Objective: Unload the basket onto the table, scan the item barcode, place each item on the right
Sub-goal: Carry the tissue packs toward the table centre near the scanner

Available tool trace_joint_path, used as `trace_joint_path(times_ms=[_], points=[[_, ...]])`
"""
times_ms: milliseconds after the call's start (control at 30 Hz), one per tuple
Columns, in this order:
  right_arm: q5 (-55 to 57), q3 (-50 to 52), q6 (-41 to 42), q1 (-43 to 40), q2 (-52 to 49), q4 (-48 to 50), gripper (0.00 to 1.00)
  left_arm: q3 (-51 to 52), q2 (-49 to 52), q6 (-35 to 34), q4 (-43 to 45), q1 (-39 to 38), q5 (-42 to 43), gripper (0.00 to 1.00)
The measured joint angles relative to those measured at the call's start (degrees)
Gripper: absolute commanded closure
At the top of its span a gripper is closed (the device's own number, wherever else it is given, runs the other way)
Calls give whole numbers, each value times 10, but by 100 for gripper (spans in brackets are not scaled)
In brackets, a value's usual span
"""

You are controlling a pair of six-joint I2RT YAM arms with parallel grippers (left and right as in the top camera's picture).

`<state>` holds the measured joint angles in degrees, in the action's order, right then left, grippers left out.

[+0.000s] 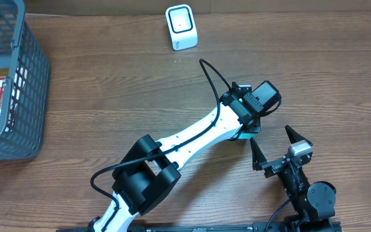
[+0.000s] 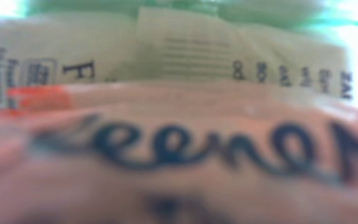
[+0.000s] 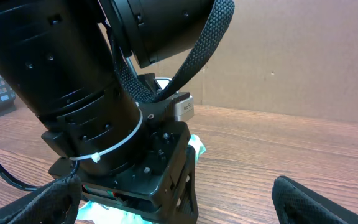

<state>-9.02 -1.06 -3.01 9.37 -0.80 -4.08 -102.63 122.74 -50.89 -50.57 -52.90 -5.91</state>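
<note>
Soft film packet [image 2: 179,155], light, crinkly, likely slippery, at left fingers [image 3: 182,186], well apart from scanner [image 1: 181,27]; clamped or not, cannot tell. Right fingers [image 1: 257,156] spread wide, empty. Best pinched along one sealed edge, barcode side left clear.

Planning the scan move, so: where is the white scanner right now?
In the overhead view the white scanner stands at the far edge of the table, near top centre, right of the grey basket and well beyond the left arm.
</note>
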Motion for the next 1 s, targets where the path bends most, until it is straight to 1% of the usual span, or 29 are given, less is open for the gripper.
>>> trace_joint_path(times_ms=[300, 433, 500, 700, 767, 800, 1000], points=[[0, 0, 0, 0, 0, 0, 0, 0, 10, 0, 0, 0, 5, 66], [0, 0, 0, 0, 0, 0, 0, -1, 25, -1, 1, 0, 10, 64], [0, 0, 0, 0, 0, 0, 0, -1, 25, -1, 1, 0, 12, 59], [0, 0, 0, 0, 0, 0, 0, -1, 26, -2, 0, 0, 18, 15], [0, 0, 0, 0, 0, 0, 0, -1, 26, 1, 1, 0, 22, 4], [0, 0, 0, 0, 0, 0, 0, -1, 26, 1, 2, 0, 23, 0], [0, 0, 0, 0, 0, 0, 0, -2, 26, 14, -4, 0, 27, 0]])
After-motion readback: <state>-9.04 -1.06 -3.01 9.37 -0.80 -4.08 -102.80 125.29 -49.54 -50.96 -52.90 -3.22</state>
